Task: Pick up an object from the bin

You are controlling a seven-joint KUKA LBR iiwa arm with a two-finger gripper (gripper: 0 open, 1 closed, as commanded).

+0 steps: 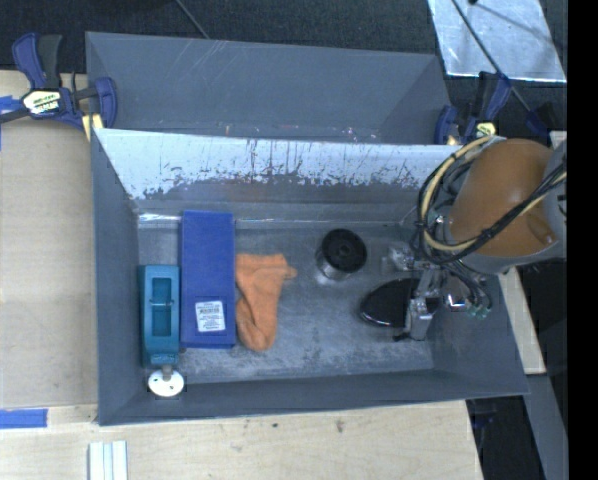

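Hanging at the right edge of a glossy black oval disc [379, 306], the metal gripper [419, 320] hides its spread; I cannot tell.

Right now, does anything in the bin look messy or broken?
Only the orange cloth looks messy: it lies crumpled on the bin floor beside the neat blue box. Nothing looks spilled or broken.

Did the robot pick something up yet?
Not yet. The blue box, orange cloth and round black pot all lie on the bin floor. The gripper is down at a flat black oval thing on the right. Lifting one out is left.
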